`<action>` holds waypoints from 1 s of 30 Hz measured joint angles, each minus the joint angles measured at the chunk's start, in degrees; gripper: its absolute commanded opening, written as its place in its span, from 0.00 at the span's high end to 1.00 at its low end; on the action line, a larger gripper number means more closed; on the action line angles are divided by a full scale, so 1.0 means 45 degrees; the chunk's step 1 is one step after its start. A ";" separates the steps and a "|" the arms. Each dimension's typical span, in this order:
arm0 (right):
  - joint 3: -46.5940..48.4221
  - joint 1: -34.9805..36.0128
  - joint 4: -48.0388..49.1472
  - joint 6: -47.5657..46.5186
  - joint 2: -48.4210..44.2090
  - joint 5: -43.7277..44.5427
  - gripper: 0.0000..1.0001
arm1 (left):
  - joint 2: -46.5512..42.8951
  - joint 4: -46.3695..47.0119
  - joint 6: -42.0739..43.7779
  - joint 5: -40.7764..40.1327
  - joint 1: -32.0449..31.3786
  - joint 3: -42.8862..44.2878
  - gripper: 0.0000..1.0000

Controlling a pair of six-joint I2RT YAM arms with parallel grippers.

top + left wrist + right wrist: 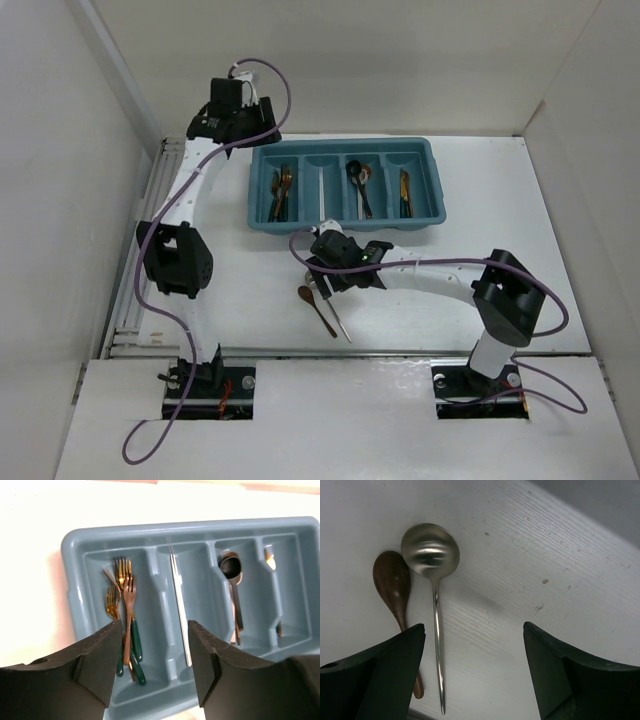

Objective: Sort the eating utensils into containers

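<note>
The teal tray (432,178) lies at the table's far middle. Its slots hold copper forks (282,190), a white chopstick (320,196), dark and silver spoons (360,185) and a knife (405,190). My left gripper (252,122) hovers open and empty by the tray's left end; in its wrist view it (155,626) looks over the forks (127,600), the chopstick (179,605) and the spoons (232,580). My right gripper (325,270) is open and empty over a brown spoon (395,587) and a silver spoon (431,550) lying on the table in front of the tray.
The two loose spoons (322,308) lie side by side near the table's front edge. White walls close in the table on the left, the back and the right. A metal rail (140,300) runs along the left edge.
</note>
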 measured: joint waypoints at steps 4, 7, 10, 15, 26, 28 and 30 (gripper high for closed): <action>-0.0068 -0.0010 0.0316 0.0102 0.0005 -0.0034 0.20 | -0.0583 -0.0160 0.0029 0.0452 0.0316 -0.0058 0.49; -0.0068 -0.0010 0.0636 0.0121 0.0287 -0.0175 0.23 | -0.0850 -0.0248 0.0039 0.0729 0.0481 -0.0432 0.49; -0.0068 -0.0010 0.0855 0.0083 0.0894 -0.0393 0.28 | -0.1253 -0.0491 0.0039 0.0588 0.1015 -0.1083 0.49; -0.0559 -0.0010 0.1234 0.0044 0.1127 -0.0782 0.32 | -0.2390 -0.0695 0.0267 -0.0855 0.2433 -0.2030 0.47; -0.0583 0.0029 0.1909 -0.0112 0.1491 -0.1059 0.61 | -0.4930 -0.0515 0.0690 -0.6164 0.3147 -0.3225 0.43; -0.0418 0.0029 0.1962 -0.0131 0.1642 -0.1001 0.73 | -0.5081 -0.0539 0.0661 -0.6635 0.3332 -0.3512 0.43; -0.0277 0.0029 0.2021 -0.0160 0.1792 -0.0889 0.92 | -0.5168 -0.0573 0.0651 -0.6941 0.3497 -0.3755 0.43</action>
